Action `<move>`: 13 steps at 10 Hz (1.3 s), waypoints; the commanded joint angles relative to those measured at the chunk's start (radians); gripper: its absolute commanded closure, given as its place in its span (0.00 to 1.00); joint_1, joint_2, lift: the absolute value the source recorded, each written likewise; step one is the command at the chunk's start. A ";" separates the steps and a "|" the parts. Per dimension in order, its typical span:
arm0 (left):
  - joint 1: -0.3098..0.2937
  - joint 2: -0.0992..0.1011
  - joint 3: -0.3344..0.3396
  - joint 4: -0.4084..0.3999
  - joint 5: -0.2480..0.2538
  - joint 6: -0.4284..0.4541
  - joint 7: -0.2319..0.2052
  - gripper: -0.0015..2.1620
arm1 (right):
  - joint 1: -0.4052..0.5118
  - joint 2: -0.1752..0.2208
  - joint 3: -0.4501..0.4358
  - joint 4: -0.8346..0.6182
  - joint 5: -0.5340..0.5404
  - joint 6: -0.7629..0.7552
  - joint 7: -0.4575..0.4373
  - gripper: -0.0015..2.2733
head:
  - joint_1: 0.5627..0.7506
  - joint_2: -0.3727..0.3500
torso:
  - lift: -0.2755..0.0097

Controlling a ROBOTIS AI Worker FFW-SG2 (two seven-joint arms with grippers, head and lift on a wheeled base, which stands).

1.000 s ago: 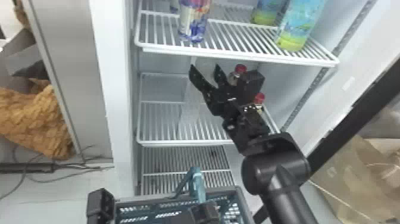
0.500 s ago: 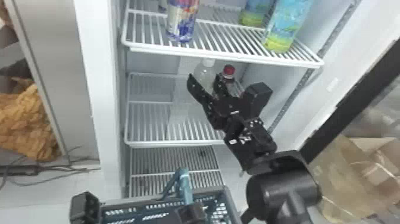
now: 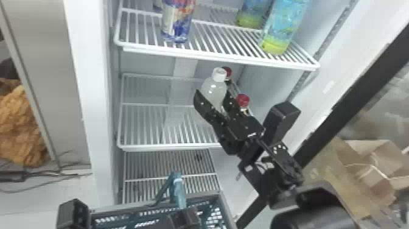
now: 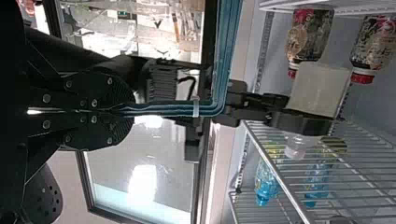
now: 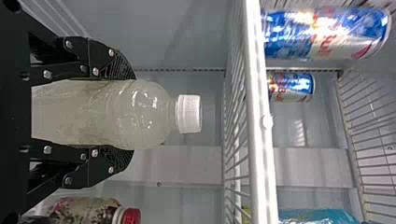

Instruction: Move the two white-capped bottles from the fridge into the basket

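Observation:
In the head view my right gripper [image 3: 212, 94] is in the fridge below the upper shelf, around a white-capped bottle [image 3: 214, 90]. The right wrist view gives the gripper [image 5: 132, 113] with its fingers pressed to both sides of the pale bottle [image 5: 144, 114], cap clear of the tips. That bottle [image 4: 319, 88] also shows in the left wrist view. The basket [image 3: 106, 209] is in front of the fridge. My left gripper [image 3: 183, 216] is at its blue-green handle [image 3: 179, 190]; in the left wrist view the gripper [image 4: 130, 110] is shut on the handle [image 4: 163, 110].
Red-capped bottles [image 3: 242, 101] are close beside and behind the right gripper. The upper wire shelf [image 3: 219, 58] overhangs it, carrying cans [image 3: 177, 22] and blue-green bottles [image 3: 281, 27]. The fridge's left wall [image 3: 91, 100] and open door [image 3: 359, 100] flank the space.
The white-capped bottle has come with my right gripper rightward and outward from the shelf, and its cap shows more plainly. The head view has shifted. My left gripper stays at the basket handle.

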 commanded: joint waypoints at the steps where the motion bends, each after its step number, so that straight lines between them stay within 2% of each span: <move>1: 0.000 -0.001 0.000 0.000 0.000 0.000 0.000 0.52 | 0.066 0.000 -0.015 -0.081 -0.020 0.030 0.008 0.33 | 0.70 0.03 | 0.05; 3: 0.000 -0.001 0.002 0.000 0.000 0.000 -0.002 0.52 | 0.147 0.000 -0.029 -0.194 -0.052 0.089 0.031 0.33 | 0.70 0.03 | 0.05; 5: 0.005 -0.003 0.008 0.000 0.000 0.000 -0.002 0.52 | 0.272 0.000 -0.065 -0.383 -0.072 0.229 0.036 0.33 | 0.70 0.03 | 0.05; 6: 0.005 -0.003 0.008 0.000 0.000 -0.003 -0.002 0.52 | 0.316 0.000 -0.087 -0.432 -0.098 0.281 0.036 0.33 | 0.70 0.03 | 0.05; 9: 0.005 -0.003 0.008 0.000 0.000 -0.003 -0.003 0.52 | 0.429 0.017 -0.143 -0.530 -0.130 0.372 0.045 0.33 | 0.70 0.03 | 0.05; 11: 0.010 -0.001 0.008 -0.002 0.000 -0.003 -0.006 0.52 | 0.505 0.020 -0.173 -0.618 -0.158 0.502 0.070 0.33 | 0.70 0.03 | 0.05; 13: 0.015 -0.001 0.012 -0.002 -0.002 -0.005 -0.008 0.52 | 0.542 0.022 -0.204 -0.658 -0.168 0.612 0.090 0.33 | 0.70 0.03 | 0.05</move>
